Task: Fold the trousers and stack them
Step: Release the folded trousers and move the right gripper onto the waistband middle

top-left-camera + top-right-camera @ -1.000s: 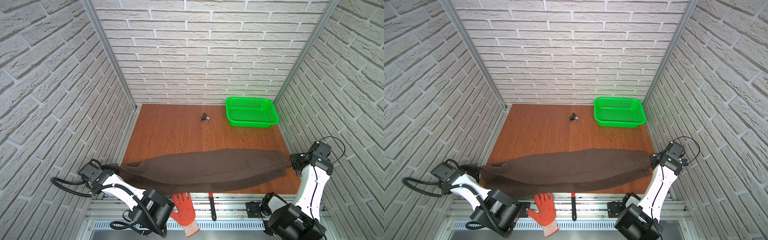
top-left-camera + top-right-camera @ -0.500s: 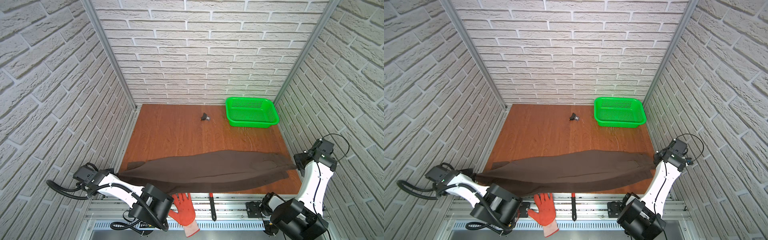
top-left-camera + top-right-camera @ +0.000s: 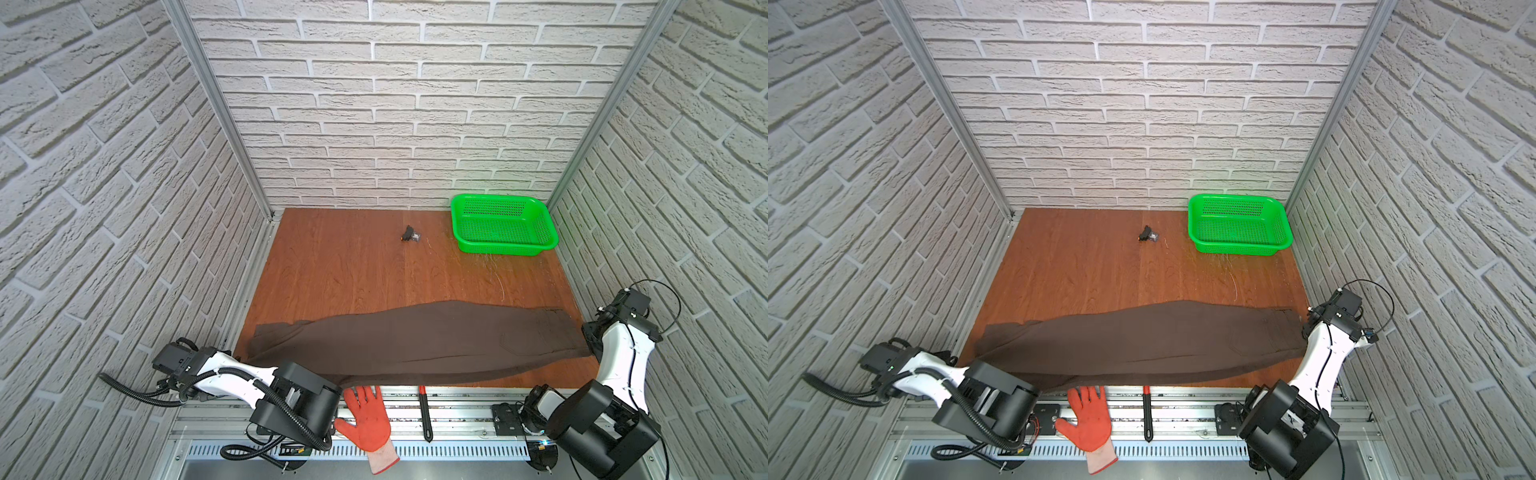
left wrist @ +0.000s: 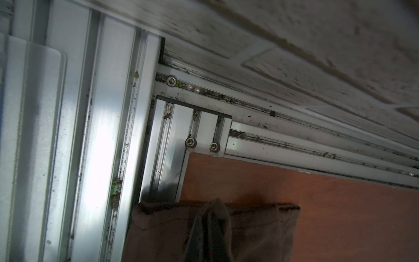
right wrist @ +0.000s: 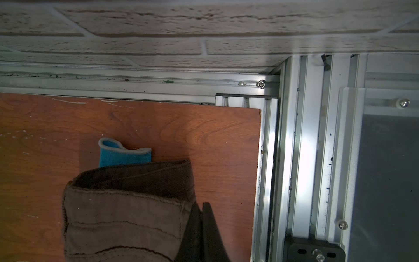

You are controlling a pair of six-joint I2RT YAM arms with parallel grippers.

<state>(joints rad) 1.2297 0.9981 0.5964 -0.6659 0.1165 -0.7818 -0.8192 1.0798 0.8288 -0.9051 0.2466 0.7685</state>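
Along the near edge of the tabletop (image 3: 353, 270): trousers (image 3: 415, 345) laid out full length, dark brown, also clear in the other top view (image 3: 1142, 340). Long axis runs left-right, parallel to the near edge. Waistband (image 5: 136, 179) points to the near right corner, leg hems (image 4: 249, 217) to the near left corner. Legs lie one on the other. Near-side fold hangs slightly over the near edge around the middle.

Left gripper (image 4: 212, 217): jaws pressed together, pinching the hem end; cloth bunches up over the fingers. It sits right at the near left corner, beside the aluminium frame.

Right gripper (image 5: 200, 213): jaws pressed together on the waistband's end, close to the tabletop's right edge.

Grey glove's blue cuff (image 5: 124, 156) sticks out from under the waistband, flat on the wood; the rest of it is hidden by the cloth.

Other items:
- green basket (image 3: 503, 224) in the far right corner, well apart from the trousers
- small black part (image 3: 409, 235) near the far edge, about mid-width, type not readable
- orange work glove (image 3: 368, 419) on the front rail, fingertips just at the trousers' near fold
- red-and-black tool (image 3: 424, 411) on the same rail, beside the glove
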